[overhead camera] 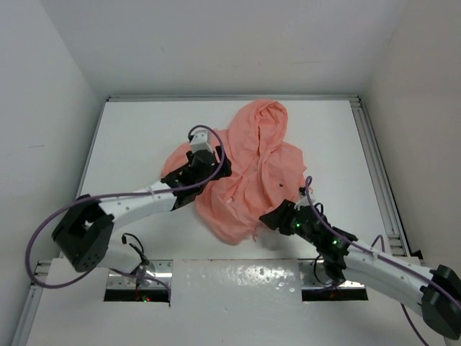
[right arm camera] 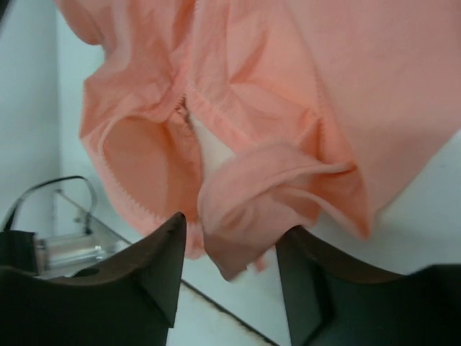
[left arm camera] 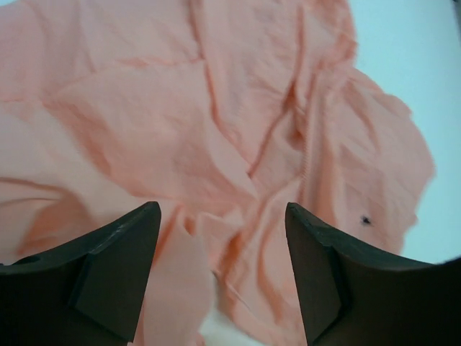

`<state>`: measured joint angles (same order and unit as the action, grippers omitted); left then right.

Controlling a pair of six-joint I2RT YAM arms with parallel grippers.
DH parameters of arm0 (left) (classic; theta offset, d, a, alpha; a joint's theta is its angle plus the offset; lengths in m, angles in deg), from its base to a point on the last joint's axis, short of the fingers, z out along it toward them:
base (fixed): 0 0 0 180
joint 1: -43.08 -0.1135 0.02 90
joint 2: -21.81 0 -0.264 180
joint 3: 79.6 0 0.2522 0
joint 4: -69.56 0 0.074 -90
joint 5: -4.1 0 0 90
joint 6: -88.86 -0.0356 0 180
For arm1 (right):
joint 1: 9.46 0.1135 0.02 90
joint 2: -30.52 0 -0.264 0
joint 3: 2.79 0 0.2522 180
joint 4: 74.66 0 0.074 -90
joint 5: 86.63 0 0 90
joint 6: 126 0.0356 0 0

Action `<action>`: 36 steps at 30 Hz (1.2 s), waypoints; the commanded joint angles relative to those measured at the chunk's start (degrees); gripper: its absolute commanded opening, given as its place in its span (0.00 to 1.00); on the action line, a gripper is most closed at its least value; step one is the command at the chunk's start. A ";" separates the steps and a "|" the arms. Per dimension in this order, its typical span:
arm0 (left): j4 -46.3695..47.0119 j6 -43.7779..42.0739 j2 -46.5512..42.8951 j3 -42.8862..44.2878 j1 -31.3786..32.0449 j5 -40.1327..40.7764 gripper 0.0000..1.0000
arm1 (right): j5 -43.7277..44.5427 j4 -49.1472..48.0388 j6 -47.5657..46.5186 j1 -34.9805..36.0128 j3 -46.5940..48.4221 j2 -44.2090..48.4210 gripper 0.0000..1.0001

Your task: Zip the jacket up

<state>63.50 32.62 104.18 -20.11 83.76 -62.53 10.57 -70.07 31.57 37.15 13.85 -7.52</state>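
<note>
My right gripper (overhead camera: 270, 216) is nearest, low over the bench (overhead camera: 144, 130) at the near hem of the jacket (overhead camera: 252, 158). In the right wrist view its gripper (right arm camera: 232, 227) stands partly open, and a loose fold of pink cloth (right arm camera: 245, 209) droops down between the fingers (right arm camera: 158, 267). There is a gap on the left side of the fold, and neither finger is pressing it (so I have hold of nothing there). White bench (right arm camera: 425, 209) shows to the right of the hem.

A little farther out and to the left, my left gripper (overhead camera: 215, 169) sits over the jacket's left edge. In its own wrist view the gripper (left arm camera: 223, 216) is spread wide, both fingers (left arm camera: 115, 267) clear of the cloth, with nothing between them. The jacket (left arm camera: 180, 108) lies wrinkled below and beyond them.

The jacket is a crumpled heap on the middle of the bench, slightly right of centre, folded over itself. I cannot tell from these creases whether the front is joined. A small dark spot (overhead camera: 279, 186) marks its right side, just beyond my right gripper; the left wrist view shows the same spot (left arm camera: 366, 220) near the cloth's right edge.

Farthest off, the hood (overhead camera: 270, 115) points toward the back wall, with bare bench (left arm camera: 403, 58) beside it.
</note>
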 commanded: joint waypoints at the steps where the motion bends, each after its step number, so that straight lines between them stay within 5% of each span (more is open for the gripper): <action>1: -7.42 -1.33 -6.86 -1.61 5.09 6.59 0.68 | 4.74 5.46 -3.39 -0.12 3.62 1.47 0.54; 4: -12.01 0.51 -13.35 -6.00 8.95 3.70 0.61 | 6.33 13.45 -7.08 -0.20 6.78 4.46 0.72; 8: -13.85 3.94 -20.92 -11.01 17.92 1.42 0.22 | 3.62 25.49 -11.93 -0.11 12.67 7.36 0.76; 9: -14.20 4.64 -21.28 -12.32 22.29 1.32 0.09 | 1.96 27.00 -12.37 -0.03 13.47 7.80 0.65; 11: -14.30 7.02 -21.46 -13.39 26.53 1.15 0.02 | -4.45 29.03 -12.47 0.06 14.09 8.25 0.42; 12: -14.12 8.50 -21.02 -14.00 30.03 1.15 0.01 | -6.39 29.47 -11.59 0.06 13.91 8.33 0.14; 13: -13.77 9.04 -20.50 -14.18 31.46 1.15 0.01 | -7.72 29.47 -11.15 0.58 13.48 8.60 0.02; 14: -13.42 9.74 -19.36 -14.53 32.52 1.49 0.04 | -10.77 29.56 -10.88 1.11 12.60 8.60 0.00; 20: -12.97 15.98 -18.65 -17.35 33.41 4.74 0.15 | -3.72 27.98 -10.97 14.98 13.99 0.73 0.00; 24: -14.65 20.11 -20.92 -19.19 33.32 5.90 0.21 | 1.66 27.89 -13.42 23.94 19.17 -9.66 0.20; 27: -13.51 22.13 -22.68 -22.08 33.23 4.14 0.22 | 5.61 31.05 -14.39 26.07 21.47 -14.85 0.29; 36: -10.60 26.36 -29.10 -29.21 33.23 2.38 0.22 | 7.21 27.71 -13.78 28.27 23.23 -26.46 0.34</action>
<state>50.15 56.58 77.34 -48.50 116.99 -60.01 14.44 -40.91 17.93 64.83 34.98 -32.11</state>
